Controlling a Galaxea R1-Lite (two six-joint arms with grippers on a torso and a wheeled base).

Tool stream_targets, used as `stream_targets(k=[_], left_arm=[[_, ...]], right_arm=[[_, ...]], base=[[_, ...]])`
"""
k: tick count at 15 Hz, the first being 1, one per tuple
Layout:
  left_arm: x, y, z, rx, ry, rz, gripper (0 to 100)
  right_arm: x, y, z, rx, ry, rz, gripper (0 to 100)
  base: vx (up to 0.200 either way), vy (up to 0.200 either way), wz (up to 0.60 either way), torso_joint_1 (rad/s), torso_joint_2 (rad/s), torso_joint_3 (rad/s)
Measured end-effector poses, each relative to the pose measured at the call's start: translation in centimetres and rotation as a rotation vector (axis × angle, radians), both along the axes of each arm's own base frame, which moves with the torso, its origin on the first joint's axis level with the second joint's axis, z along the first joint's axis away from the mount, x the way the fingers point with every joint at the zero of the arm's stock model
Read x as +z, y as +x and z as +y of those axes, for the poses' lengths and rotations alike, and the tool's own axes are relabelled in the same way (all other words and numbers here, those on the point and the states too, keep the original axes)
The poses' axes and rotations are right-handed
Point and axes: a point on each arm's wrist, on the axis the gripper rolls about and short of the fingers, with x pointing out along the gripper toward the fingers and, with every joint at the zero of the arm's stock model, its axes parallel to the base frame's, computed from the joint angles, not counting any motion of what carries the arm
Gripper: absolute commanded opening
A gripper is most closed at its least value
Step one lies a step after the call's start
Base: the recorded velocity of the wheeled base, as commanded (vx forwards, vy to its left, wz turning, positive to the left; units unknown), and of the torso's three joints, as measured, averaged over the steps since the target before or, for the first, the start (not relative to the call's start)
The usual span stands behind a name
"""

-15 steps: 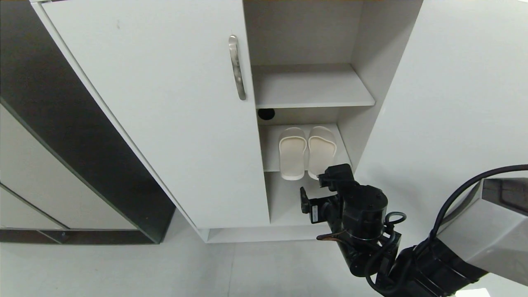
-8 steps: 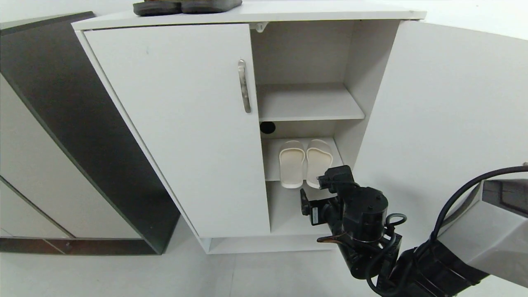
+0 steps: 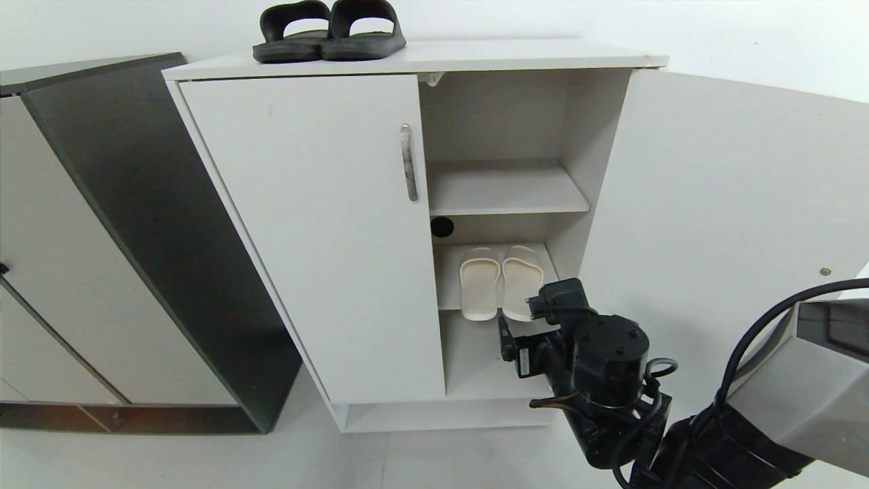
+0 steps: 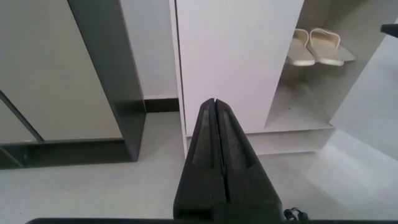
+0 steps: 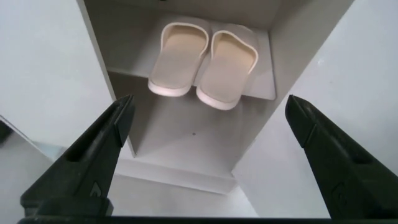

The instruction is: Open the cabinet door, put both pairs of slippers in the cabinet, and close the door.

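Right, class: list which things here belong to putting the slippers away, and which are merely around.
Job: cabinet; open door; white slippers on a shelf; black slippers on top; right gripper.
Around: dark cupboard; floor.

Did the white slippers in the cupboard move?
No. The cream slippers sit as before on the middle shelf, ends over its front edge, below the round hole. Only the camera shifted.

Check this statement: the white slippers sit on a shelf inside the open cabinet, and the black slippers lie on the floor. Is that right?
No. The black slippers lie on top of the cabinet, not on the floor; the head view shows it. The white slippers sit on a shelf inside.
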Motion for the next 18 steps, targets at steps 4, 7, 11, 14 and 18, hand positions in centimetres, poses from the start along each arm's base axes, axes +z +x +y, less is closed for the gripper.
stream_targets(k=[4,7,11,14,18], left_arm=[[0.0,0.0,0.0,0.0,-0.015,0.0,0],[0.0,0.0,0.0,-0.001,-0.028,-0.001,0],[0.0,0.0,0.0,0.0,-0.029,0.0,0],[0.0,0.0,0.0,-0.001,-0.03,0.0,0],[0.0,0.0,0.0,0.0,-0.031,0.0,0]], right_arm=[[-0.1,-0.2,-0.4,0.003,-0.016,-0.009,100],[-0.3,-0.2,-0.4,0.005,-0.019,-0.008,100],[-0.7,-0.3,-0.5,0.023,-0.032,0.006,100],[-1.1,-0.6,-0.7,0.03,-0.048,0.021,100],[-1.5,-1.1,-1.3,0.066,-0.096,0.005,100]], base=[[0.0,0.05,0.0,0.001,0.0,0.002],[0.0,0.2,0.0,0.001,0.0,0.004],[0.0,0.2,0.0,0.008,0.0,0.004],[0.0,0.2,0.0,-0.001,0.0,0.004],[0.0,0.2,0.0,0.004,0.0,0.005]])
